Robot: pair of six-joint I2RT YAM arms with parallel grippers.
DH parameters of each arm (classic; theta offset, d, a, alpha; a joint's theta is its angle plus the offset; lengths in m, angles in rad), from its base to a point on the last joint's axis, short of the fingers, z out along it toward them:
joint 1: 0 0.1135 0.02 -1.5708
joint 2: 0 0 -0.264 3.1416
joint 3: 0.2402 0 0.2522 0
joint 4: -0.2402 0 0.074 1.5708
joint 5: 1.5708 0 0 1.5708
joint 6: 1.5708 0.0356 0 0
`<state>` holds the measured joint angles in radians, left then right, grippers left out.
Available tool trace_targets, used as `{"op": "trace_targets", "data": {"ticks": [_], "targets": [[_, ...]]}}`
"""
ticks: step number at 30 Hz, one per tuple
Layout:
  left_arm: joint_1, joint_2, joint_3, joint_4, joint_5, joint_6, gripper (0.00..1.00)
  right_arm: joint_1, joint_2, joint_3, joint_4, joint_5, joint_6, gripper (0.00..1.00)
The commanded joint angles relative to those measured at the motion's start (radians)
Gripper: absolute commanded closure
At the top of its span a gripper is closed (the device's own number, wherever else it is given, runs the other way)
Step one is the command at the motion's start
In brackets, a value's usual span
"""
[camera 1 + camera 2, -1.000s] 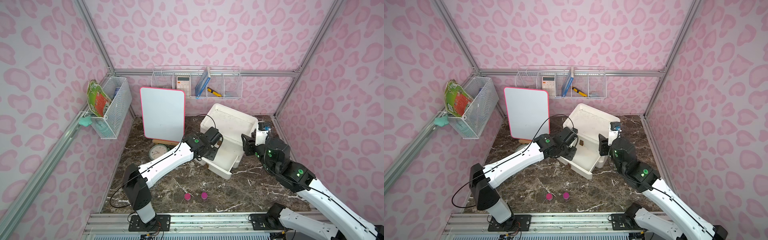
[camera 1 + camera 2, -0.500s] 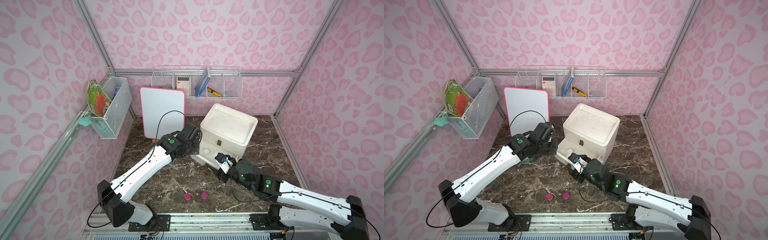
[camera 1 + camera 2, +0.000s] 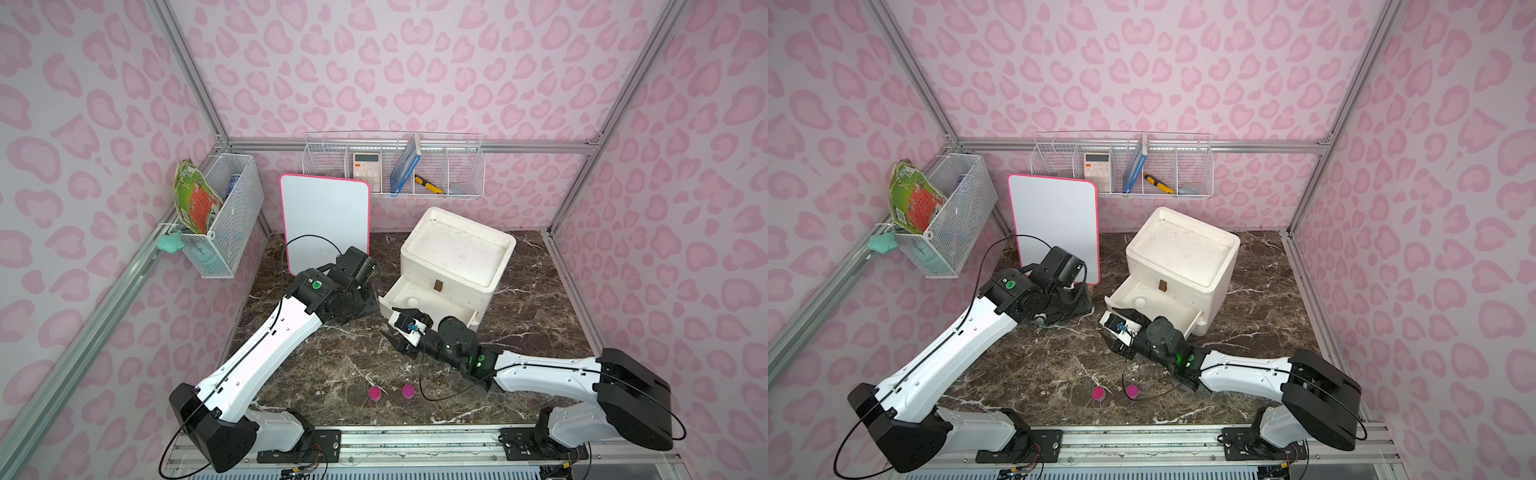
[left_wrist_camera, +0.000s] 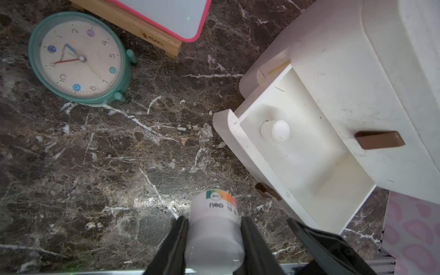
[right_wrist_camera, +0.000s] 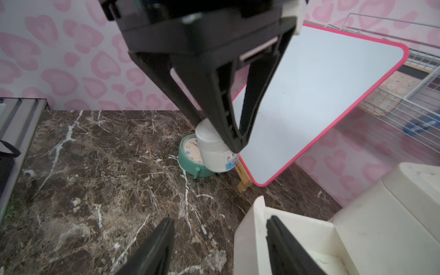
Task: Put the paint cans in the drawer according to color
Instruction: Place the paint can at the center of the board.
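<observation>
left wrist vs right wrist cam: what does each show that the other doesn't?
Left wrist only: a small white round paint jar lying in the open white plastic drawer, plus the brown tab handles. Right wrist only: the white wire basket on the wall. Both: a second white paint jar held by the left gripper, the teal round clock, the pink-edged whiteboard, the dark marble table, and that drawer.

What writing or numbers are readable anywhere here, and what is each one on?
"2", "4", "5", "7", "8", "10", "11": face of the teal clock.
"deli", or close to it: label of the white paint can in the left pincer.
Brand on the whiteboard's wooden stand: too blurred.
Calculator, green packet, blue book: too small.
</observation>
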<state>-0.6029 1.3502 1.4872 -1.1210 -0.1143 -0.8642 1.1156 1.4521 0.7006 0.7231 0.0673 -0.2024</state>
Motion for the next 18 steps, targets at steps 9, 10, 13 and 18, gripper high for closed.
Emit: {"op": "trace_targets", "data": {"ticks": [9,10,13,18], "targets": [[0.017,-0.019,-0.002,-0.047,0.028,-0.120,0.87,-0.023,0.167,0.083,0.203,-0.105,0.110,0.37],[0.018,-0.019,-0.005,-0.046,0.031,-0.120,0.86,-0.027,0.178,0.088,0.213,-0.113,0.115,0.38],[0.018,-0.022,-0.008,-0.042,0.034,-0.122,0.86,-0.030,0.209,0.114,0.218,-0.138,0.113,0.40],[0.020,-0.023,-0.016,-0.040,0.034,-0.126,0.85,-0.037,0.247,0.147,0.227,-0.173,0.114,0.44]]}}
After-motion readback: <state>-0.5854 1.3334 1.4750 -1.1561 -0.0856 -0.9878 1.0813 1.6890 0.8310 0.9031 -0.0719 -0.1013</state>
